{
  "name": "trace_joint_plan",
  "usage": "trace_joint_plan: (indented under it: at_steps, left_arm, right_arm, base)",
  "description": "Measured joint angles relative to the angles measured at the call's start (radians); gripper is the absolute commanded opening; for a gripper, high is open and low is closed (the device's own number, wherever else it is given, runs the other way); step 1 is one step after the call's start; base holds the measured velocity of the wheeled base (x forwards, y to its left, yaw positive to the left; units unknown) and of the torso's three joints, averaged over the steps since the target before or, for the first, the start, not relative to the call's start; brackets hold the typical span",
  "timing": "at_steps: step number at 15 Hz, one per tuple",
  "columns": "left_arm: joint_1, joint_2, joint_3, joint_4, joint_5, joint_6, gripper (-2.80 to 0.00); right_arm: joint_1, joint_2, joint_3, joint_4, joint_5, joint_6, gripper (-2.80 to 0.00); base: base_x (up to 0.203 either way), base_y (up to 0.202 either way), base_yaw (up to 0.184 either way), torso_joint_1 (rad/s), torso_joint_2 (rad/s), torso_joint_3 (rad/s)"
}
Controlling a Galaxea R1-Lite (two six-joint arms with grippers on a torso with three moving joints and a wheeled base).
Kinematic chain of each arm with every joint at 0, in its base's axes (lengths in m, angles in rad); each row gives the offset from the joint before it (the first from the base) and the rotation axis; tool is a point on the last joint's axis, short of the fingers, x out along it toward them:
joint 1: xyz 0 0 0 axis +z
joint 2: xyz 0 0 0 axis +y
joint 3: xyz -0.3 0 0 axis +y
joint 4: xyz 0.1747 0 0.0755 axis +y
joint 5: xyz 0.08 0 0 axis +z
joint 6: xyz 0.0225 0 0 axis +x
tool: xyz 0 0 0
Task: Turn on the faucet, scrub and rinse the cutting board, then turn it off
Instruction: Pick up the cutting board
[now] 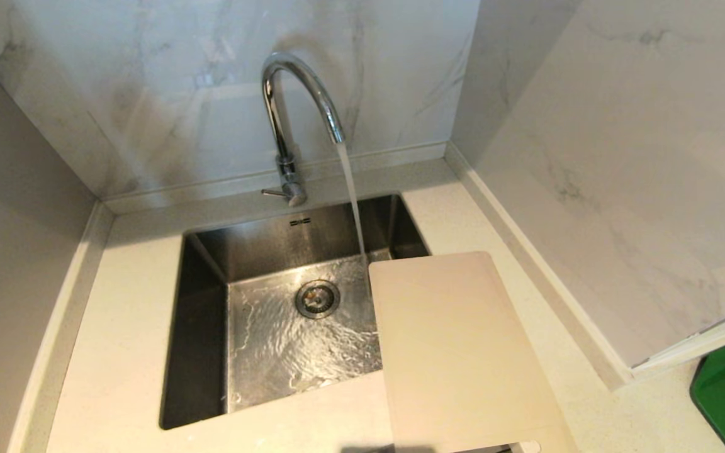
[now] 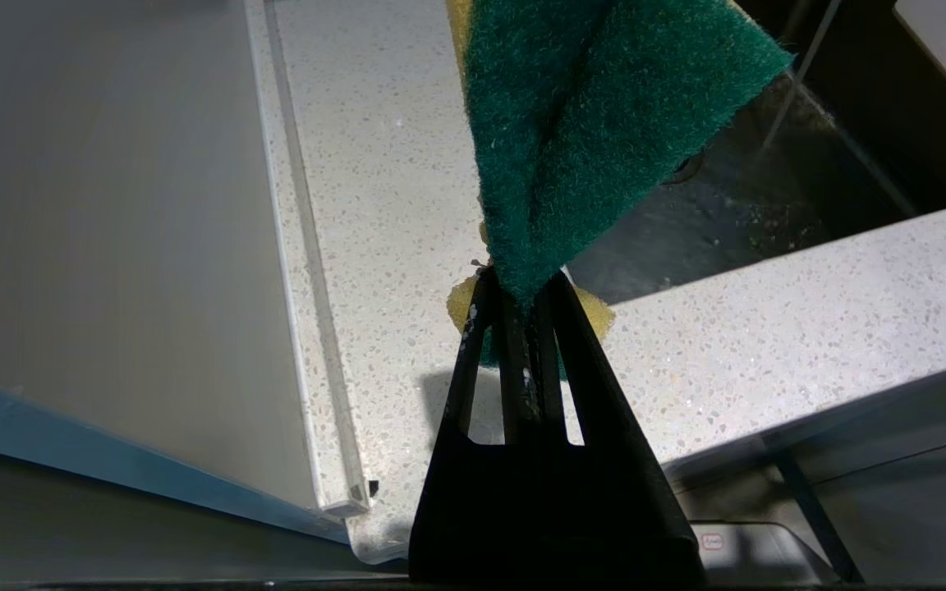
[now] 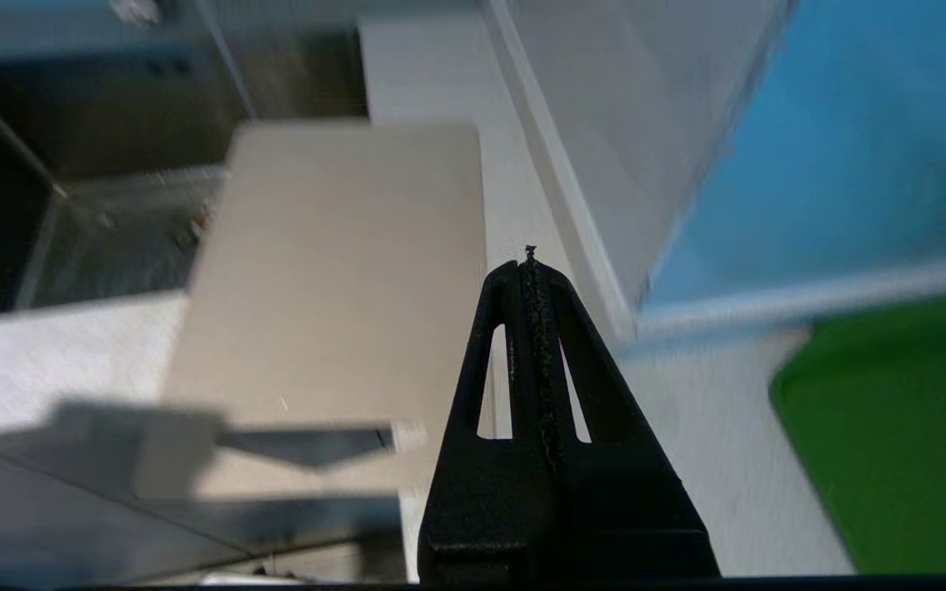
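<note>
Two pincers are in play, and neither shows in the head view. My left pincer (image 2: 520, 289) is clenched on a green and yellow sponge (image 2: 596, 123), hanging over the bench (image 2: 383, 205) just beside the sink (image 1: 205, 327). My right pincer (image 3: 530, 267) is clenched on nothing; the cutting board (image 3: 333, 271) lies ahead of it, partly over the sink edge. The faucet (image 1: 290, 107) already runs, and the stream falls just beside the board's far corner. I judge scrubbing comes next: I should bring the sponge flat onto the board and hold the board so it does not slip. A green flat object (image 3: 892, 443) sits beside the right pincer, against the wall, well clear.
</note>
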State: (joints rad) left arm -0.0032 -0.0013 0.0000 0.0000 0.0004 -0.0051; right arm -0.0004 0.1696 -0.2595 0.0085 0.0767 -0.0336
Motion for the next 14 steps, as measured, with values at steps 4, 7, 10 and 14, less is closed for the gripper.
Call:
trace_joint_plan:
  at_steps: [4, 7, 10, 14]
  left_arm:
    - [-0.001, 0.0, 0.0, 0.001, 0.0, 0.0, -2.8]
    - [-0.001, 0.0, 0.0, 0.001, 0.0, 0.001, -2.8]
    - [-0.001, 0.0, 0.0, 0.002, 0.0, 0.0, -2.8]
    - [-0.001, 0.0, 0.0, 0.002, 0.0, 0.001, -2.8]
  right_arm:
    - [0.0, 0.267, -0.414, 0.07, 0.136, 0.015, -2.8]
    - [0.0, 0.448, -0.724, 0.285, 0.305, 0.024, -2.8]
    - [0.002, 0.635, -0.99, 0.607, 0.442, 0.021, -2.8]
    - [0.082, 0.873, -1.21, 1.052, 0.47, 0.007, -2.8]
  base:
    - [0.0, 0.0, 0.0, 0.0, 0.0, 0.0]
    - [0.0, 0.0, 0.0, 0.0, 0.0, 0.0]
    - [0.0, 0.0, 0.0, 0.0, 0.0, 0.0]
    - [0.0, 0.0, 0.0, 0.0, 0.0, 0.0]
